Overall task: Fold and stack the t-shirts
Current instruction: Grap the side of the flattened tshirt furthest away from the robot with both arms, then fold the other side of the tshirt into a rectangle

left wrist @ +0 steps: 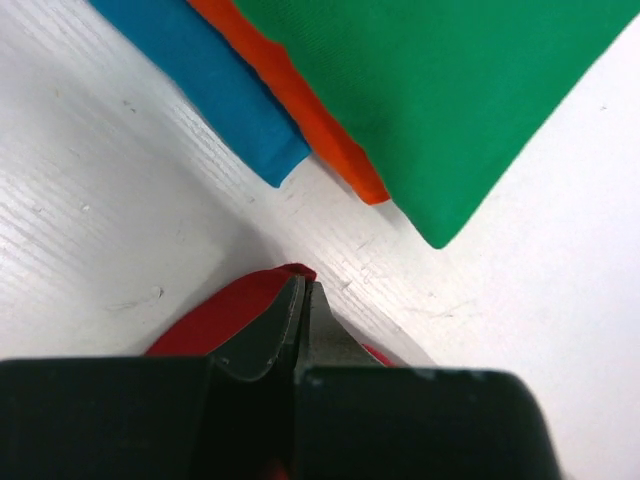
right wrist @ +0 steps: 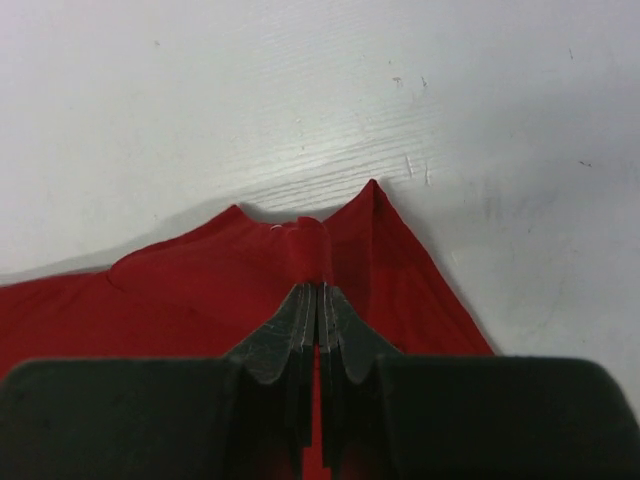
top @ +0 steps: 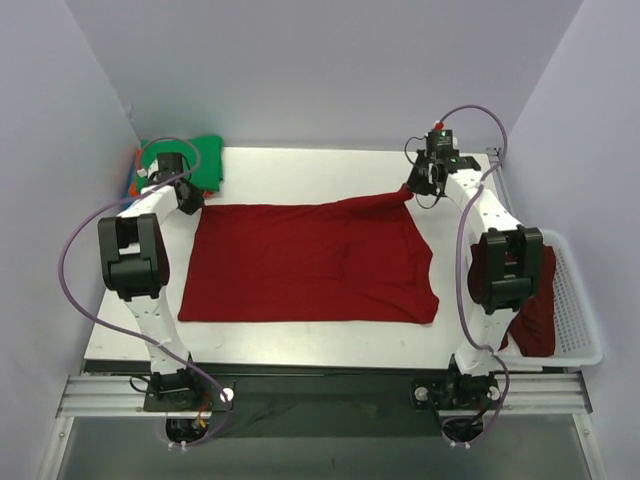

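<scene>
Pinching one corner each of the soft dark red cloth t-shirt, left gripper and right gripper were clamped shut on it, cloth spread flat behind them; lifting both together, evenly taut, would fold it cleanly.

High above and behind, looking down on the whole flat white table, from far off. On the left wrist, very close, facing the folded green cloth shirt. On the right wrist, just as close, facing the wide dark red cloth shirt. Both shirts also in the top view.
</scene>
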